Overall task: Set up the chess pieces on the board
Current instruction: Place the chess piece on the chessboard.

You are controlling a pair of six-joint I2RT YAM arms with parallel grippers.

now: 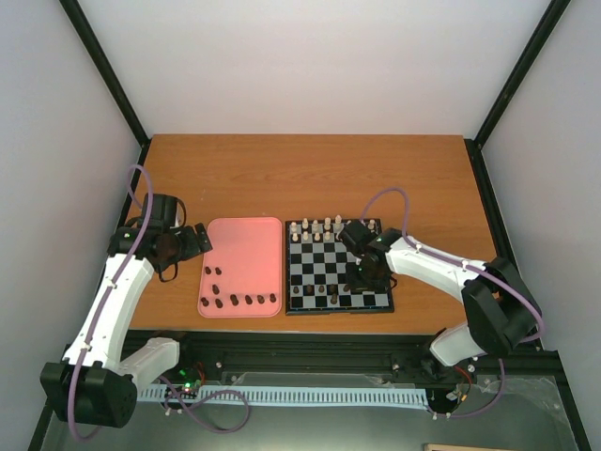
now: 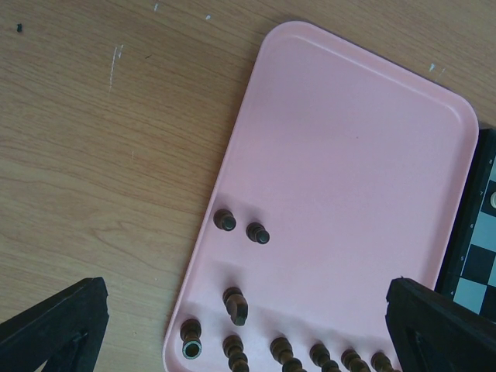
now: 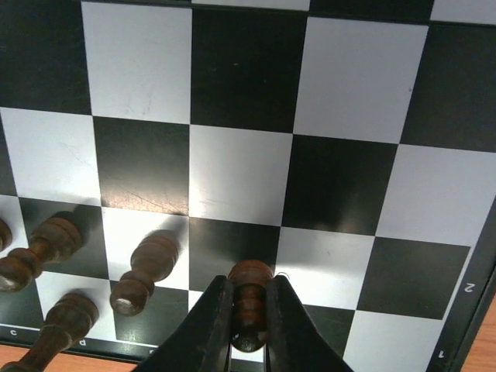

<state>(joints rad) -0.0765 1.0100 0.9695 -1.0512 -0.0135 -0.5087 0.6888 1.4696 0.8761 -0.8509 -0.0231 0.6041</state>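
Right gripper (image 3: 249,310) pinches a dark brown pawn (image 3: 250,273) upright over the near rows of the chessboard (image 3: 240,178), apparently to seat it beside standing neighbours (image 3: 147,267); left gripper (image 2: 246,288) hangs spread above the pink tray (image 2: 349,155), where more dark pieces (image 2: 225,220) wait.

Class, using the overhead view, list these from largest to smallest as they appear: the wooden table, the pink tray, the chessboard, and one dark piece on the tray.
1. Table
2 and 3. Board and tray: nearly alike, though the board looks slightly wider.
4. Dark piece, by far the smallest.
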